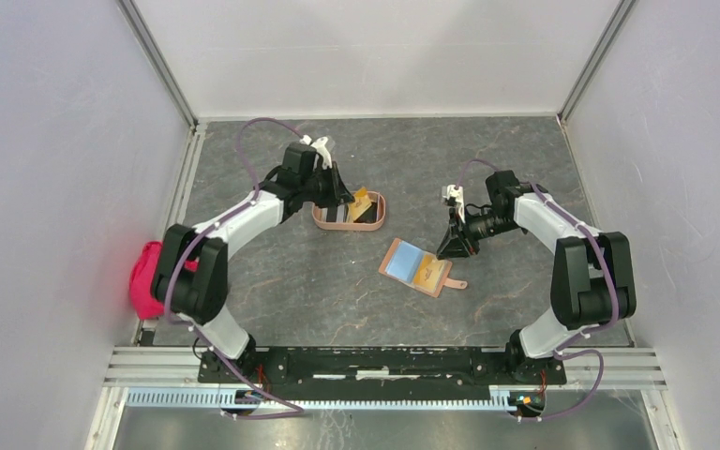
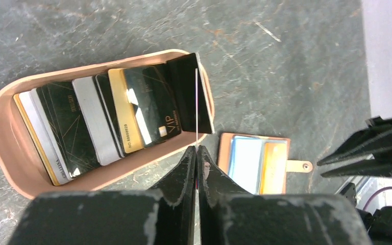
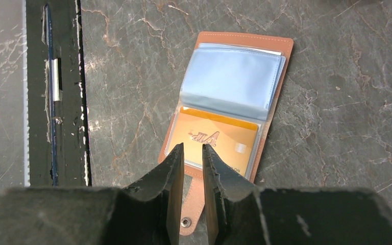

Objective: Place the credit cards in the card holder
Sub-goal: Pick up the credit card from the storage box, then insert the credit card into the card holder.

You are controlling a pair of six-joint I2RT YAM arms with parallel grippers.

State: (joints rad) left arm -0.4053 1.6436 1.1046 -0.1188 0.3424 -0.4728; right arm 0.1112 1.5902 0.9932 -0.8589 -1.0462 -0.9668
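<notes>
Left gripper (image 2: 197, 152): my fingers are pinched onto the held card (image 2: 196, 102), which I see edge-on as a thin pale line.
Held card position: over the end of the tray nearest the wallet (image 2: 225, 153), in front of a black card.
Container: salmon-pink oval tray with a low rim, resting on the grey table (image 2: 286, 51).
Credit cards (image 2: 132, 109): fanned in a leaning row inside the tray, in black with gold lines, gold, grey and white. One reads VIP.
Right gripper (image 3: 193, 150): my jaws are slightly apart with nothing between them, above the wallet's near edge.
Card holder: brown wallet, lying open, with an orange card (image 3: 219, 138) in its clear pocket.
</notes>
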